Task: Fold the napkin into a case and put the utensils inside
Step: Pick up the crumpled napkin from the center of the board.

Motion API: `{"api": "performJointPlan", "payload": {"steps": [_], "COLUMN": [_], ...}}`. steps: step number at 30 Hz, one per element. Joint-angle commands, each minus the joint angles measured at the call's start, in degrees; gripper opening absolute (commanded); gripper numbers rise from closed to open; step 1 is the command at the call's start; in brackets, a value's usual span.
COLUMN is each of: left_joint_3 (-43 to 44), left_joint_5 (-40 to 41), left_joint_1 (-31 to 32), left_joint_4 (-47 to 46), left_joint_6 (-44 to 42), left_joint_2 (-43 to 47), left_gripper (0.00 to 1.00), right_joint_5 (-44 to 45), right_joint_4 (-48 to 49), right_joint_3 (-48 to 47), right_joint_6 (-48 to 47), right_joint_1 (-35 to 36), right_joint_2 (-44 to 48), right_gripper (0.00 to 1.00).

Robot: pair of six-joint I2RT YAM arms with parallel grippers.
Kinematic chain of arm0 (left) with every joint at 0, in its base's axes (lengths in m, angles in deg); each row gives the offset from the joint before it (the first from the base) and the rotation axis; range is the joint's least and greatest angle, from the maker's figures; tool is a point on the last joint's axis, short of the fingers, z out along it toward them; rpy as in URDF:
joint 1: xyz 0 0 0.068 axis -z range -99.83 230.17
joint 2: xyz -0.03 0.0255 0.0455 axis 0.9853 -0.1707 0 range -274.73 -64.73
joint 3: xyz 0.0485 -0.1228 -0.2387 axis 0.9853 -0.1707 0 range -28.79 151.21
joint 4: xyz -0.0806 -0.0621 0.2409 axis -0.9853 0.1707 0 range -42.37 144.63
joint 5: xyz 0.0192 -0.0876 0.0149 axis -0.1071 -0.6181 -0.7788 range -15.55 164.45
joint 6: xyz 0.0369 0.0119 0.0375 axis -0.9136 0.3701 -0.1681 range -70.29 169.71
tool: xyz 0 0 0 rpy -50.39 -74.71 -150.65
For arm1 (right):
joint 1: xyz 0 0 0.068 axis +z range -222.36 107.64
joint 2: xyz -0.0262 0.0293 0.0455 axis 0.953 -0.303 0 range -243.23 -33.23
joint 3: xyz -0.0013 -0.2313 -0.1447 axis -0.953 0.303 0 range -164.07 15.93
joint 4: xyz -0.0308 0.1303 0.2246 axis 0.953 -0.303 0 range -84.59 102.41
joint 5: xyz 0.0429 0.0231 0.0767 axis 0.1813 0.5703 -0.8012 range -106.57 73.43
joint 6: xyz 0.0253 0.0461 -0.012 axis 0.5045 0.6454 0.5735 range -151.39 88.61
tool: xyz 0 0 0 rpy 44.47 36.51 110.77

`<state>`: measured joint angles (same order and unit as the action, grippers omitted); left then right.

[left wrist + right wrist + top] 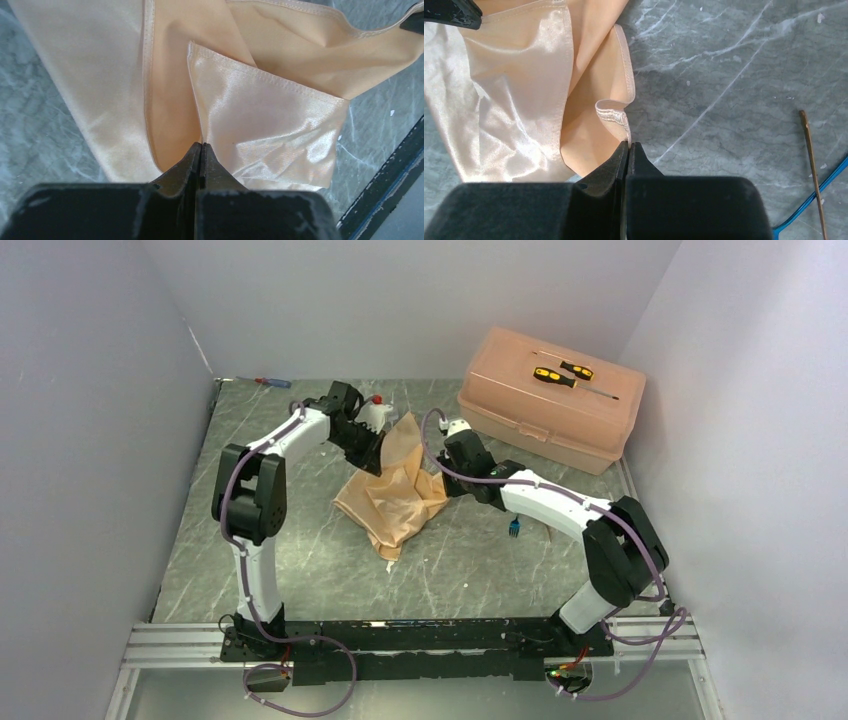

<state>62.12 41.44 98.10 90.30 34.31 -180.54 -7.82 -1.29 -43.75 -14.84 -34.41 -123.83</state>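
The peach-orange napkin (392,495) hangs crumpled between my two arms, its lower part resting on the grey marble table (300,540). My left gripper (372,445) is shut on a hemmed edge of the napkin (260,120), and my right gripper (437,462) is shut on another hemmed edge of it (524,100). Both hold the cloth lifted. The utensils lie on the table under my right arm: a blue part (514,528) shows in the top view. In the right wrist view I see a thin gold handle (811,155) and a blue one (819,192).
A hard pink plastic box (550,398) stands at the back right with yellow-and-black screwdrivers (562,372) on its lid. A red-and-blue screwdriver (272,383) lies at the back left by the wall. White walls close in the table on three sides.
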Motion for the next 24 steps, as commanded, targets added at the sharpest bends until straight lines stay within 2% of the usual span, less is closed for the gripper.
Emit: {"api": "performJointPlan", "payload": {"steps": [1, 8, 12, 17, 20, 24], "left_joint_3": [0.15, 6.06, 15.55, 27.1, 25.43, 20.55], "left_joint_5": [2.04, 9.1, 12.65, 15.28, 17.61, 22.18], "left_joint_1": [0.11, -1.59, -6.9, -13.84, -16.34, -17.75], "left_joint_4": [-1.25, -2.87, -5.82, -7.6, -12.26, -18.68], "left_joint_6": [-3.47, -1.98, 1.07, 1.94, -0.48, -3.89], "left_joint_2": [4.43, 6.2, 9.39, 12.41, 17.42, 24.47], "left_gripper": [0.03, 0.03, 0.03, 0.03, 0.03, 0.03], "right_joint_5": [-0.48, -1.08, -0.19, 1.93, 2.6, 3.49], "right_joint_4": [0.45, -0.37, -2.93, -7.56, -9.55, -10.79], "right_joint_3": [-2.5, -5.26, -14.78, -31.38, -41.26, -48.88], "right_joint_6": [-0.2, -0.49, -2.87, -5.61, -7.13, -7.77], "right_joint_1": [-0.81, -3.35, -5.1, -7.08, -7.3, -7.36], "right_joint_2": [3.73, 5.18, 3.56, -1.91, -4.77, -6.91], "right_gripper": [0.0, 0.0, 0.0, 0.0, 0.0, 0.0]}}
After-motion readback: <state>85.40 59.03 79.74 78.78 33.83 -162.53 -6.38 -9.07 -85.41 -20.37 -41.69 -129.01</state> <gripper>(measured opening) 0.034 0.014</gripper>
